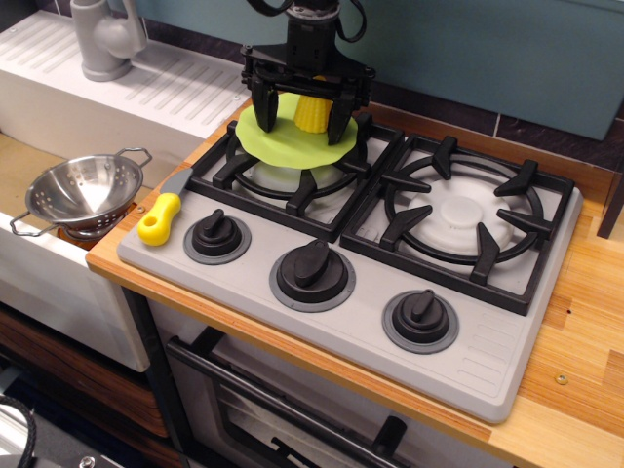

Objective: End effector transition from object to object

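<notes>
My black gripper [304,115] hangs from a black wrist with cables over the back of the left burner. Its claw-like fingers [265,109] point down on both sides of a yellow corn cob [313,114] that stands on a lime green plate [292,139]. The plate rests on the left burner grate [292,175]. The fingers straddle the corn; whether they press on it I cannot tell.
A grey toy stove [409,331] has three black knobs in front and a second grate [458,216] at right. A yellow-handled knife [161,216] lies at its left edge. A steel colander [83,192] sits in the sink at left. A grey faucet [102,39] stands behind.
</notes>
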You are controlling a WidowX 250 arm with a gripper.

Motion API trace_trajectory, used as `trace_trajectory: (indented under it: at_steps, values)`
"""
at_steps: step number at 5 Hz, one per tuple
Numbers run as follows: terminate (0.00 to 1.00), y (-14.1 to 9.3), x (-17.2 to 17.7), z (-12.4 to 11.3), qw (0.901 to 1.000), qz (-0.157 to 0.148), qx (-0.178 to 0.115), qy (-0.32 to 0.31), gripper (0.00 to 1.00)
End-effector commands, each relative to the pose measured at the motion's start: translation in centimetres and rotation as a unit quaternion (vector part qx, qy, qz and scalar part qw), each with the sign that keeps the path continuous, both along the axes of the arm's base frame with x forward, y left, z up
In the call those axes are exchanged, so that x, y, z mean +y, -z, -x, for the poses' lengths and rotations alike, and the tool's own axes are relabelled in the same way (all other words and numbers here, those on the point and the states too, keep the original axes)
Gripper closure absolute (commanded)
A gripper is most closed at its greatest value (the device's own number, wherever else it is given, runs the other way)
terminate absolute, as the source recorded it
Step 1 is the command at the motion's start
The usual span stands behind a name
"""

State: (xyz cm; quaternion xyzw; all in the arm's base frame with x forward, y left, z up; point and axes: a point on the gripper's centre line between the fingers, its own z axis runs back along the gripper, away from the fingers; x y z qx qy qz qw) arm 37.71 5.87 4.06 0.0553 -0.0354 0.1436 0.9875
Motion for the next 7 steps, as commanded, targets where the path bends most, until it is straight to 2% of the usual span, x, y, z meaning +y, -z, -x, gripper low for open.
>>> trace_trajectory:
  at_steps: [1, 3, 4, 5, 7]
  values:
    - [0.0, 0.0, 0.0, 0.0, 1.0, 0.0, 0.0, 0.0, 0.0]
    - [0.0, -1.9, -0.4, 0.4, 0.9999, 0.003, 0.0, -0.015, 0.0]
    - [0.0, -1.6, -0.4, 0.5, 0.9998, 0.006, -0.008, -0.016, 0.0]
    - [0.0, -2.3, -0.5, 0.7, 0.9998, 0.011, -0.005, -0.018, 0.0]
    - [0.0, -5.4, 0.3, 2.5, 0.9995, 0.012, 0.019, -0.021, 0.0]
